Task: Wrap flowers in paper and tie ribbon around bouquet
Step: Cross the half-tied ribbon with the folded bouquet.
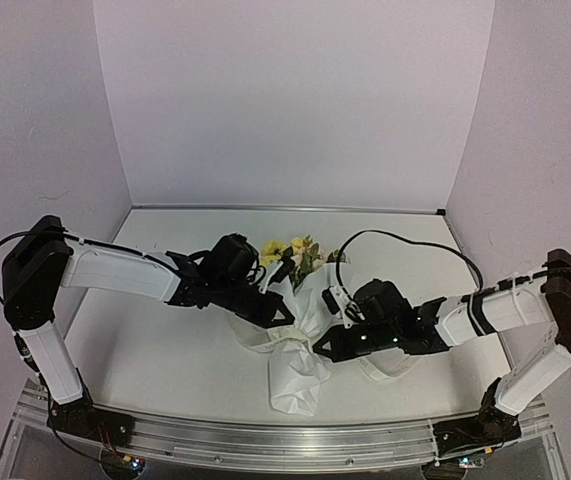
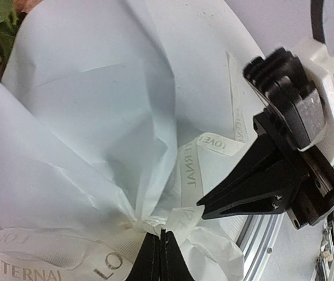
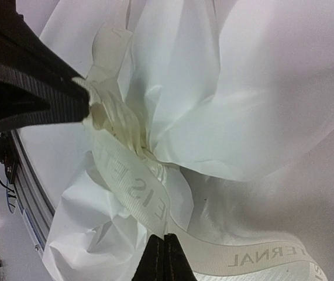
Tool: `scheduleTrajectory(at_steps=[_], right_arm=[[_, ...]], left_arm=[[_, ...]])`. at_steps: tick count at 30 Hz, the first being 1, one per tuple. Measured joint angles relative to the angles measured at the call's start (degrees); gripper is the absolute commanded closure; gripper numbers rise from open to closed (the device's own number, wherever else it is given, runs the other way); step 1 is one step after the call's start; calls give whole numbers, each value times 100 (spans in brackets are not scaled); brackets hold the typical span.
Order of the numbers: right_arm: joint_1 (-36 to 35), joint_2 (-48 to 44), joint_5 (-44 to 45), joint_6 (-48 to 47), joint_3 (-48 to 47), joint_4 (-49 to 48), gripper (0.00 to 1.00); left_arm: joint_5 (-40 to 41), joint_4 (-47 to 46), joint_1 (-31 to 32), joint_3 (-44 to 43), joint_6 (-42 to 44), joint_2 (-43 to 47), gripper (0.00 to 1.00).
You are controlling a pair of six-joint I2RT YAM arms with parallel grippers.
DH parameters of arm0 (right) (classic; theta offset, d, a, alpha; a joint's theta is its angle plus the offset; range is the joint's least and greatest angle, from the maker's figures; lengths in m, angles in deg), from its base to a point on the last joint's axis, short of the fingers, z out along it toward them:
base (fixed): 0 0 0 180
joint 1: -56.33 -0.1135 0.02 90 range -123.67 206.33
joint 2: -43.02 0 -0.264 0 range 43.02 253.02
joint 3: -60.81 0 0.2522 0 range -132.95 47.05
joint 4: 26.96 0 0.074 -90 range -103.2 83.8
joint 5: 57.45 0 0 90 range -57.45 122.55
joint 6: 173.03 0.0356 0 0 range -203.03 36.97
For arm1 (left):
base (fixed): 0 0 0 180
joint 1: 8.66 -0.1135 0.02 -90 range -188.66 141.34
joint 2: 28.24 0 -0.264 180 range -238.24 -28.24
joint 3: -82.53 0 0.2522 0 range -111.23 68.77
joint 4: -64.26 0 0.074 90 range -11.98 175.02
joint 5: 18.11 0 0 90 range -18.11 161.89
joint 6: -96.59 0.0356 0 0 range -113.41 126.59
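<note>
Two tools pinching ribbon (image 3: 149, 199) at bouquet (image 1: 300, 378) waist: left tool (image 1: 284, 314), right tool (image 1: 321, 347), both pressed together. Bouquet lying on tabletop (image 1: 165, 350) between them. Tying underway; next likely needing opposite pulls, cinching ribbon.

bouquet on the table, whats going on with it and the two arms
Two robot arms are tying the ribbon around the bouquet. The flowers are already wrapped in the paper, and the ribbon circles its cinched waist. The left gripper and the right gripper are each shut on a stretch of ribbon close to the knot, from opposite sides.
</note>
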Motion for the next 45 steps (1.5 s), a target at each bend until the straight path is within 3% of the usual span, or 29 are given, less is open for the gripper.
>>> scheduleTrajectory(at_steps=[13,28,38,45], right_arm=[[-41,-49,-24,-332,-478,212,100],[-41,615,72,120,-461,-1333,100],[-60,1019,584,496,-353,-2083,100],[-74,1068,779,448,-344,-2197,100]], left_arm=[[-1003,736,-57,-479,824,-4,100],[-1253,1002,-144,-590,1026,-160,100],[-1328,991,-181,-687,1024,-261,100],[-1510,1009,-181,-736,1028,-409,85]])
